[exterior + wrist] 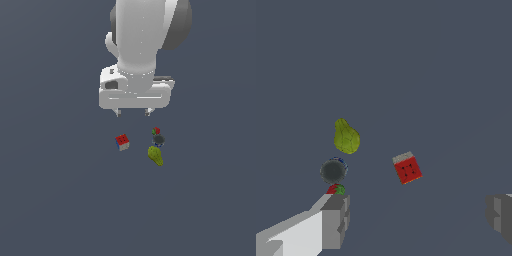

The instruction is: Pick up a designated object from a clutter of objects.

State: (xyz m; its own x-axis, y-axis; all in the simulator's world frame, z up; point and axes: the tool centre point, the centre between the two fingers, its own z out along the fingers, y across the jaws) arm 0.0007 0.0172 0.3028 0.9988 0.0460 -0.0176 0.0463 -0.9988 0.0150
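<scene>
While unheld, puzzle cube (122, 142) apart.

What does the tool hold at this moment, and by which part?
Nothing is held. The tool hangs open above the surface, its fingers wide apart and empty, while the puzzle cube lies free below.

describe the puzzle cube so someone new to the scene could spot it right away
Start at the white gripper hanging open over the dark floor. Just below it lie a few small items; the puzzle cube sits alone toward the exterior view's left. Unlike the yellow-green oblong object, it is boxy with red, blue and pale faces.
</scene>
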